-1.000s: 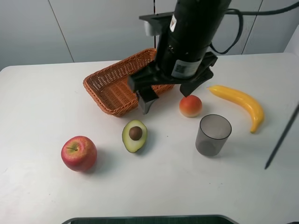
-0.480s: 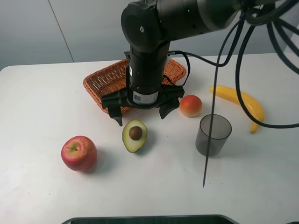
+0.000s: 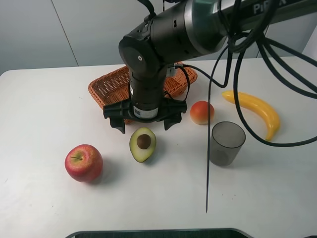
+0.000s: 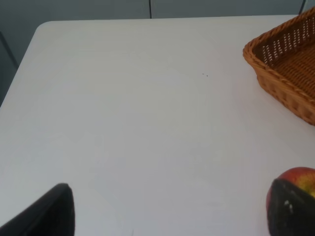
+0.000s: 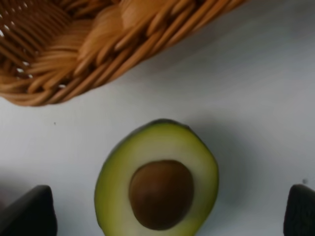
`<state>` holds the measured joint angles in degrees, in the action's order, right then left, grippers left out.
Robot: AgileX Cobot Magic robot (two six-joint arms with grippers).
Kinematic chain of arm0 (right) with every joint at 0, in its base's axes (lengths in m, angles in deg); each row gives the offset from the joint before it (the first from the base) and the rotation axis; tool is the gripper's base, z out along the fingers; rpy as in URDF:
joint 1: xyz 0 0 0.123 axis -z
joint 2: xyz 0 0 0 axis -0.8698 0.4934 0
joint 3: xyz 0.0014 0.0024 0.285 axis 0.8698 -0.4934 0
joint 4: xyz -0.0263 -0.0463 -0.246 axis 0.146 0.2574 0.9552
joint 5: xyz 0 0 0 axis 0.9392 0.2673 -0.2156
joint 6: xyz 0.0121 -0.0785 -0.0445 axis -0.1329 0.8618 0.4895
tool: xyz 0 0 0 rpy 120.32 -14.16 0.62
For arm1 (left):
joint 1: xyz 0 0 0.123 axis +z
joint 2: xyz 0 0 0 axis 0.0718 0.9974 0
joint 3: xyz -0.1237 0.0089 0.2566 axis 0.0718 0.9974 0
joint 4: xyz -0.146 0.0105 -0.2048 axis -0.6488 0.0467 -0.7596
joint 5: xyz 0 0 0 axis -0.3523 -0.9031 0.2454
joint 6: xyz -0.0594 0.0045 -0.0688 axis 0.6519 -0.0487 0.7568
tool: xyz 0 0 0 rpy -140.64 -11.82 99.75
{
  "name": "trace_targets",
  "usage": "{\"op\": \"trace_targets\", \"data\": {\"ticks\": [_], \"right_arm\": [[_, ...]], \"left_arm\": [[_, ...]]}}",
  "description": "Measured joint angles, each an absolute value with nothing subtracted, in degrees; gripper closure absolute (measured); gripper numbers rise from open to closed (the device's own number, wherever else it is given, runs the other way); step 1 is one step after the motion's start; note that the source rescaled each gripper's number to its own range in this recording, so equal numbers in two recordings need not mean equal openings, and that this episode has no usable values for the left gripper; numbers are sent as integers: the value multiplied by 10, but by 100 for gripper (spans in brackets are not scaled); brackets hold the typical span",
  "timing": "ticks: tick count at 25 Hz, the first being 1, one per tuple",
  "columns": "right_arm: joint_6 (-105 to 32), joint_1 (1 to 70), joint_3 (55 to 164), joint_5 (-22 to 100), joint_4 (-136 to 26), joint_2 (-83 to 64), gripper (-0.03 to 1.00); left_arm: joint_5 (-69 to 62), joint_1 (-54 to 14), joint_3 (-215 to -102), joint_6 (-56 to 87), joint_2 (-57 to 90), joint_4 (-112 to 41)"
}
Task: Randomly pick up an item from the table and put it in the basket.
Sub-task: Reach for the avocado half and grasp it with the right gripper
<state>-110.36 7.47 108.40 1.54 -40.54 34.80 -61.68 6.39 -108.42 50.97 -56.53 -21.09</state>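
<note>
My right tool (image 3: 143, 124) hangs spread wide over the avocado half (image 3: 142, 144), one finger to each side, so that closing should catch it across its narrow width. The avocado lies cut face up on the bench (image 3: 44, 94), just in front of the basket (image 3: 106, 91). It looks untouched, though the wrist view is too blurred to be sure. My left tool (image 4: 170, 214) is spread too, idle beside the apple (image 4: 300, 178), out of the way.
</note>
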Motion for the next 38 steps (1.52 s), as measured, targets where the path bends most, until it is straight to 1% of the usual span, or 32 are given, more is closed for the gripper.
{"op": "trace_targets", "data": {"ticks": [20,31,32,33,34,36,37,38], "right_arm": [[-1128,71,1085,58,-399,410,-3],[-1134,71,1085,59,-400,431,-3],[-1135,71,1085,59,-401,431,0],[-1135,71,1085,59,-401,431,12],[-1135,71,1085,59,-401,432,30],[-1138,71,1085,59,-401,435,97],[-1139,71,1085,59,-402,435,91],[-1139,71,1085,59,-404,435,91]], "left_arm": [[-617,64,-1084,510,-565,-211],[-617,64,-1084,510,-565,-211],[-617,64,-1084,510,-565,-211],[-617,64,-1084,510,-565,-211],[-617,64,-1084,510,-565,-211],[-617,64,-1084,510,-565,-211],[-617,64,-1084,510,-565,-211],[-617,64,-1084,510,-565,-211]]}}
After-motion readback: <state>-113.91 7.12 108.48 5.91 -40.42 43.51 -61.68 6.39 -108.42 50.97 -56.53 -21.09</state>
